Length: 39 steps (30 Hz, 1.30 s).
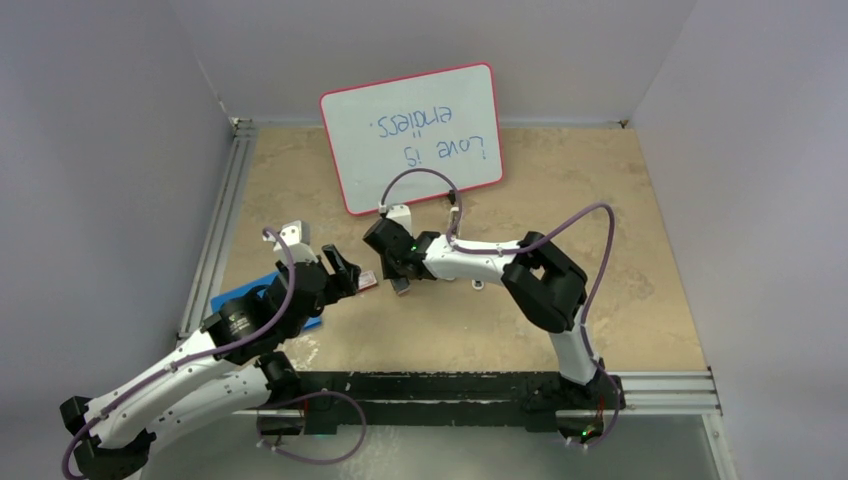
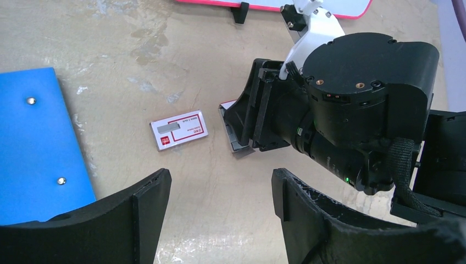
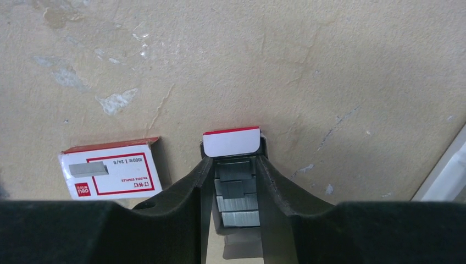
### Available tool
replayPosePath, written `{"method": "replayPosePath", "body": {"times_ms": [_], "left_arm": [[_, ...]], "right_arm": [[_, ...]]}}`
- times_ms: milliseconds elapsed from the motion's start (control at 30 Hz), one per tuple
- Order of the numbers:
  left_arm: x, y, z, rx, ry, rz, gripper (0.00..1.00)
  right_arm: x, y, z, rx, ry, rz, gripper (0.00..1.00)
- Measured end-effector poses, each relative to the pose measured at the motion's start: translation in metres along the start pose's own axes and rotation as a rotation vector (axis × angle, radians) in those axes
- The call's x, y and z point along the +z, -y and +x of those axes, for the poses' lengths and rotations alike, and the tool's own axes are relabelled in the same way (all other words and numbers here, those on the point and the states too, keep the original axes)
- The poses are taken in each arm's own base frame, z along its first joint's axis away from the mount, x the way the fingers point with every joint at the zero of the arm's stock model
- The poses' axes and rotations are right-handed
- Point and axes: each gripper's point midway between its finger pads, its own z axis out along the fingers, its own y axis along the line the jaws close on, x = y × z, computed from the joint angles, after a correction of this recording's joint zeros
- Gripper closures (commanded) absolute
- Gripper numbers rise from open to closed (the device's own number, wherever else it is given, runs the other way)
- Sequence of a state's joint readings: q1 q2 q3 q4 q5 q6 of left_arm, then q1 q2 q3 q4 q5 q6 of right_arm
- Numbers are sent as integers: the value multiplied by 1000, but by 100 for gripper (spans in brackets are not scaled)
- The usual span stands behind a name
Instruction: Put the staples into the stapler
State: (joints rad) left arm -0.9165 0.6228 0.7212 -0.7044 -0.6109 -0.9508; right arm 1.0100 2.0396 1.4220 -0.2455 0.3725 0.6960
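Above: found left gripper [image 1: 347, 268] and right gripper [image 1: 402, 282] close together, white and red box [image 1: 367, 282] between. Left wrist: saw left jaws wide apart, empty, likely standing by. Right wrist: saw fingers [image 3: 192, 181] straddling staples [image 3: 237, 206] in grey tray [image 3: 231, 142], probably steadying it; couldn't tell whether clamped.

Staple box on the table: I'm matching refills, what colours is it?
White with red markings; staple box clearest in right wrist view.
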Motion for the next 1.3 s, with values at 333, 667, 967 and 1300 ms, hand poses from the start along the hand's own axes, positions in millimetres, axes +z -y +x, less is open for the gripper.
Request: {"method": "replayPosePath", "body": {"times_ms": [333,667,967,1300], "left_arm": [[0,0,0,1,-1,-1,32],[3,-3,5,9,-8,-10,32],[3,-3,5,10,-9,-11,32],[3,-3,5,10,-9,-11,32]], "right_arm": [[-3,5,0,-21,16,52,65],[1,-3,3,-42,25,62,68],[1,-2,2,-35,30,71,72],[-10,-3,-7,-34,52,60,72]]}}
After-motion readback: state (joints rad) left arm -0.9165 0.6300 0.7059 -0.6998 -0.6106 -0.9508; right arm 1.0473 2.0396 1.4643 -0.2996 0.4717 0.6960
